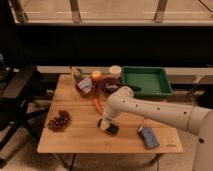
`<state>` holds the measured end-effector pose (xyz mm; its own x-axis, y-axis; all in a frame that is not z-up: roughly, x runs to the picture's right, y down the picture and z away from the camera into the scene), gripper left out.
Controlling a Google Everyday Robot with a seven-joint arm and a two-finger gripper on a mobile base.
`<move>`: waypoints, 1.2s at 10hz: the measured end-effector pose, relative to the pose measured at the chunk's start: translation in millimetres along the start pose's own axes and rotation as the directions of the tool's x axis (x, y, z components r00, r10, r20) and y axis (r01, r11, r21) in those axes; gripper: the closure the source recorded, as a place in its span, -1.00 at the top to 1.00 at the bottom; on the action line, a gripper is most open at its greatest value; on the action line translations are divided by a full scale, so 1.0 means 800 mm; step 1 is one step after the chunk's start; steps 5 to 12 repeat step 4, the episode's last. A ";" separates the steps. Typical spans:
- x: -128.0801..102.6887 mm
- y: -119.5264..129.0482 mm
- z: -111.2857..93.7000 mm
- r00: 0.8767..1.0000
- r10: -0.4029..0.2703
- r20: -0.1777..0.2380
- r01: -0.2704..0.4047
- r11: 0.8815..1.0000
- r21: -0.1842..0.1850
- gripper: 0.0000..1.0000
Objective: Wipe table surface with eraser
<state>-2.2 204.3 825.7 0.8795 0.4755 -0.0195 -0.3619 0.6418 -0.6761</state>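
Observation:
The eraser (109, 126), a small black block, lies on the wooden table (75, 137) near the front middle. My gripper (105, 121) comes down from the white arm (150, 110), which reaches in from the right. It is partly open at the eraser. The gripper hides the top of the eraser.
A blue flat object (148, 137) lies at the front right. Dark grapes (59, 121) lie at the front left and a carrot (97, 105) lies behind the gripper. Two bowls (85, 85) (110, 85), an orange (96, 75), a white cup (115, 70) and a green tray (146, 81) stand at the back. A black chair (17, 95) stands left of the table.

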 end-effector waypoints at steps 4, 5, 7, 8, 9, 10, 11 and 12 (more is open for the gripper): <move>0.024 0.017 0.003 0.999 0.037 -0.020 -0.038 0.999 -0.019 -0.73; 0.024 0.017 0.003 0.999 0.037 -0.020 -0.038 0.999 -0.019 -0.73; 0.024 0.017 0.003 0.999 0.037 -0.020 -0.038 0.999 -0.019 -0.73; 0.024 0.017 0.003 0.999 0.037 -0.020 -0.038 0.999 -0.019 -0.73; 0.024 0.017 0.003 0.999 0.037 -0.020 -0.038 0.999 -0.019 -0.73; 0.024 0.017 0.003 0.999 0.037 -0.020 -0.038 0.999 -0.019 -0.73; 0.024 0.017 0.003 0.999 0.037 -0.020 -0.038 0.999 -0.019 -0.73; 0.024 0.017 0.003 0.999 0.037 -0.020 -0.038 0.999 -0.019 -0.73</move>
